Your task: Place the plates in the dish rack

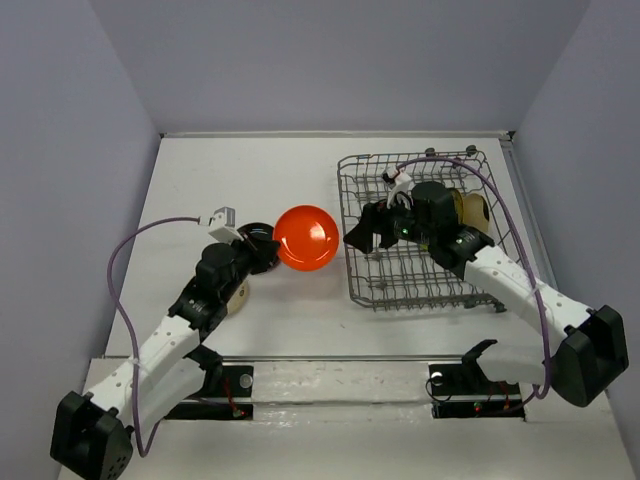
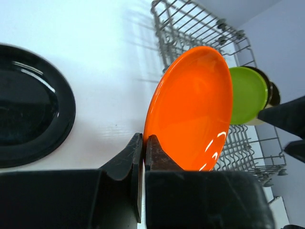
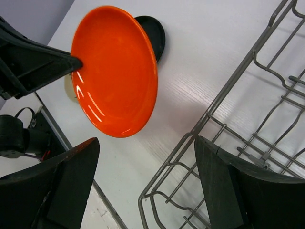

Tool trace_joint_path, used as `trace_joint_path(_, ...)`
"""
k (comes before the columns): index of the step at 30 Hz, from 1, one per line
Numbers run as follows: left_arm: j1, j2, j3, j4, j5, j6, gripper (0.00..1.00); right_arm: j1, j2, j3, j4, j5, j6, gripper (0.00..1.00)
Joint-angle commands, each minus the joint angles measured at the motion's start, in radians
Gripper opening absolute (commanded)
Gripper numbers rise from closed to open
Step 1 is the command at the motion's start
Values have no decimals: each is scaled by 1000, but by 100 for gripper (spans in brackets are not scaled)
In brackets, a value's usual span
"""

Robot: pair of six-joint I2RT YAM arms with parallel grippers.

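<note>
risk: left gripper is clamped on just the rim of the round orange plastic plate, so it may pivot or slip, or clip the wall of the grey wire dish rack. plate held roughly flat between rack and glossy black plate; right gripper gapes empty, facing it

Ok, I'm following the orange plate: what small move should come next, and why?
Probably ease the right claw forward to straddle the free rim of the orange plate, then close. The left claw is shut on the opposite edge, holding the plate roughly flat beside the dish rack; the right claw faces it, open and empty.
</note>
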Motion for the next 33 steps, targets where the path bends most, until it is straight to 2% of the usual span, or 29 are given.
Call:
trace_joint_path(1, -3, -71, 95, -59, 53, 93, 6, 13, 24, 60, 79, -33, -12, 87)
trace_joint_path(7, -3, -89, 114, 8, 198, 113, 6, 13, 108, 80, 116, -104, 28, 88)
trace_joint_path(10, -4, -62, 125, 41, 284, 128, 6, 13, 122, 70, 207, -196, 75, 80)
trace_joint_path(13, -4, -39, 147, 50, 322, 134, 10, 13, 137, 70, 274, -272, 132, 55)
trace_joint_path(14, -4, -37, 155, 50, 330, 137, 11, 13, 142, 75, 276, -282, 144, 29)
trace_joint_path(15, -4, -37, 163, 47, 336, 142, 13, 13, 143, 80, 276, -277, 149, 17)
trace_joint_path(16, -4, -37, 186, 30, 345, 149, 19, 13, 140, 80, 274, -268, 155, 8)
trace_joint_path(18, -4, -34, 219, -26, 350, 189, 35, 13, 119, 78, 261, -221, 155, 7)
trace_joint_path(19, -4, -28, 241, -60, 353, 212, 62, 13, 104, 81, 242, -190, 146, 7)
trace_joint_path(22, -3, -14, 345, -201, 322, 321, 99, -10, 36, 128, 69, 37, 68, 7)
trace_joint_path(23, -3, -16, 380, -225, 312, 347, 99, -10, 19, 141, 26, 101, 46, 7)
trace_joint_path(24, -3, -20, 391, -263, 298, 396, 99, -10, -7, 156, -62, 264, -1, 7)
trace_joint_path(25, -4, -22, 404, -287, 257, 422, 99, -10, -16, 185, -103, 362, -23, 7)
trace_joint_path(26, -3, -32, 398, -298, 229, 442, 99, -10, -22, 198, -141, 466, -44, 7)
trace_joint_path(27, -3, -39, 390, -304, 195, 459, 99, -10, -22, 208, -210, 651, -79, 7)
trace_joint_path(29, -1, -52, 353, -305, 118, 476, 99, -10, -18, 239, -265, 870, -124, 7)
trace_joint_path(33, 3, -45, 353, -329, 118, 489, 99, -19, 4, 256, -335, 1113, -170, 7)
